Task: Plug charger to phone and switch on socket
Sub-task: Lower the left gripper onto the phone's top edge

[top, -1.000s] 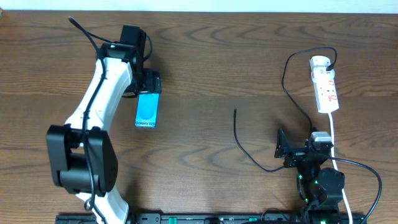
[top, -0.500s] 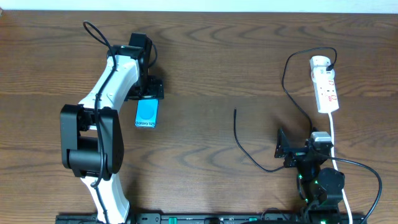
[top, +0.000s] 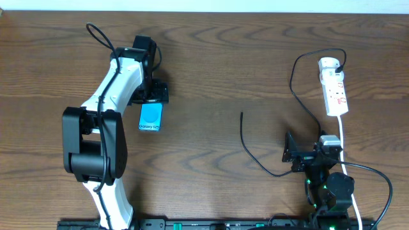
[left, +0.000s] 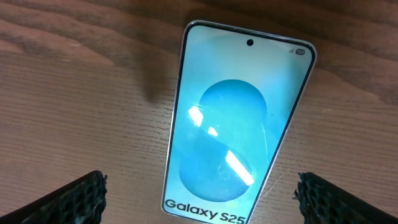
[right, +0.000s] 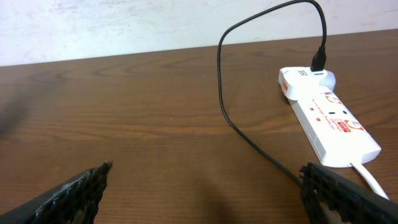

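The phone point(top: 151, 115) lies flat on the wooden table, cyan screen up, reading "Galaxy S25"; it fills the left wrist view point(left: 239, 124). My left gripper point(top: 150, 91) is open and hovers over the phone's far end, a finger on either side, touching nothing. The charger, a thin black cable point(top: 255, 153), runs from the socket to a free tip at mid-table point(top: 241, 114). The socket, a white power strip point(top: 333, 86), lies at the far right and shows in the right wrist view point(right: 326, 115). My right gripper point(top: 289, 153) is open and empty near the front edge.
A thick white cord point(top: 343, 137) runs from the power strip toward the right arm's base. The charger is plugged into the strip's far end point(right: 318, 62). A pale wall borders the table's far edge.
The left arm swung its elbow in and shifted slightly right over the phone a second ago; it has held still for the last half second. The right arm has not moved.
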